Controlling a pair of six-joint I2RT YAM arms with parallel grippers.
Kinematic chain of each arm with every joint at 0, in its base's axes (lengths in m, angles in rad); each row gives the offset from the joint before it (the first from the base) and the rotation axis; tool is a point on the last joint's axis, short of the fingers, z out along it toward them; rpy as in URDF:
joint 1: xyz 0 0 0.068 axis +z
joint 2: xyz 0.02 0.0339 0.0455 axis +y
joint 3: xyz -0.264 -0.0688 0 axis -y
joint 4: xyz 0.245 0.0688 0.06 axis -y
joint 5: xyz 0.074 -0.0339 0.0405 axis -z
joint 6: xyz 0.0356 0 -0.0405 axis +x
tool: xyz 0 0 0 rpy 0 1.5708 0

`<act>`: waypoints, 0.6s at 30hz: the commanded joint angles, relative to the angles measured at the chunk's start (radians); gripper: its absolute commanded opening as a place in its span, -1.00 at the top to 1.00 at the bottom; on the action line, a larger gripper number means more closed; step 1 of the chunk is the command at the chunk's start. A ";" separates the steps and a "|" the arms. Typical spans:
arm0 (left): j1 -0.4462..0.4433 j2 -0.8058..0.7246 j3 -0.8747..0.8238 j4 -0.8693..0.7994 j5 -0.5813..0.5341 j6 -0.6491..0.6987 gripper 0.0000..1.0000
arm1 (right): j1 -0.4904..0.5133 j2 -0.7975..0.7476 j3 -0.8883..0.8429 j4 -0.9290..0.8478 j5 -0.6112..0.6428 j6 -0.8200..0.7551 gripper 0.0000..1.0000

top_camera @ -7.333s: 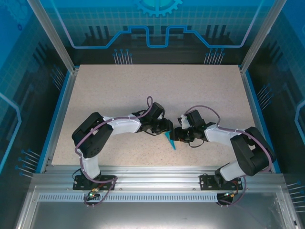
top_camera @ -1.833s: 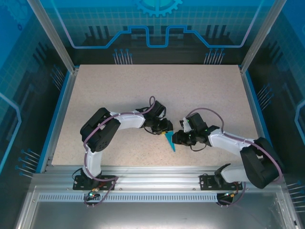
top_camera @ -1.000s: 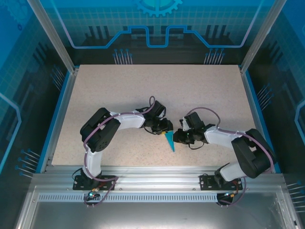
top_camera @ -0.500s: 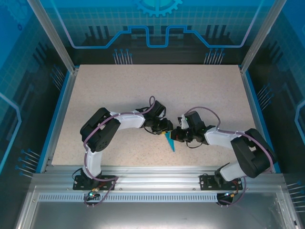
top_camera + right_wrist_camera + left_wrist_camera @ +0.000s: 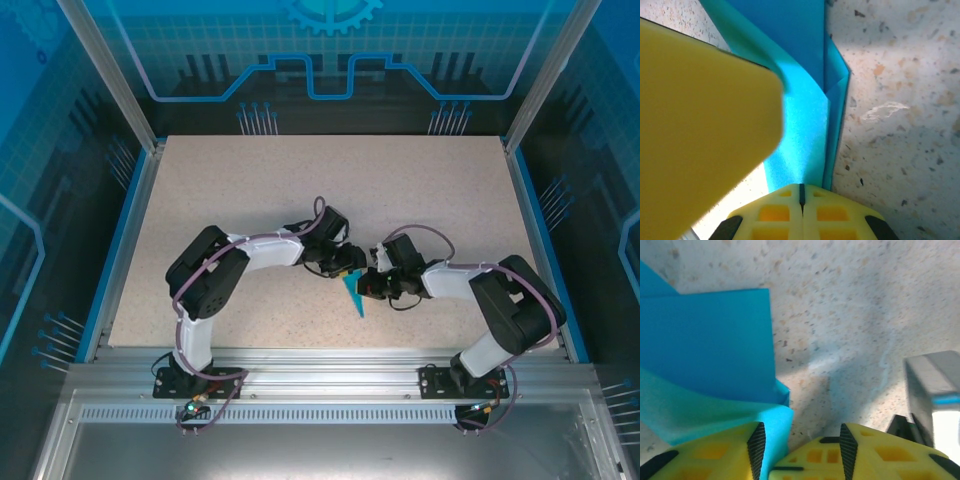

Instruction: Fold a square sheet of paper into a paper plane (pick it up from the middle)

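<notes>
While shaped as a slim paper plane (image 5: 353, 294), sits near the front middle of the table (image 5: 300, 190), tip toward the near edge, upper end clamped in the closed right claw (image 5: 800, 192), left claw (image 5: 790, 435) just beside, fingers seemingly slightly apart around a flap.

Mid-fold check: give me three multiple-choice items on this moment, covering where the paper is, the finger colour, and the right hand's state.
1. Where on the speckled beige table is the folded teal-blue paper?
A. far left corner
B. between the left hand and right hand
C. far right edge

2. What colour are the right hand's fingers?
A. yellow
B. red
C. white

3. The right hand is:
A. wide open
B. shut on nothing
C. shut on the paper

Answers:
1. B, the top view shows both hands meeting at it.
2. A, the right wrist view shows yellow.
3. C, the fingers meet with the paper running in between.
</notes>
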 commanded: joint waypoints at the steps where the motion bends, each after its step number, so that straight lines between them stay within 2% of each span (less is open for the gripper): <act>1: 0.022 -0.093 0.027 -0.037 0.004 0.050 -0.01 | -0.003 0.068 -0.034 -0.145 0.110 -0.036 1.00; 7: 0.037 -0.145 -0.024 -0.042 -0.028 0.094 -0.01 | -0.003 0.077 -0.016 -0.155 0.111 -0.040 1.00; 18: 0.045 -0.062 -0.062 0.073 0.004 0.096 0.04 | -0.003 0.085 -0.008 -0.172 0.109 -0.049 1.00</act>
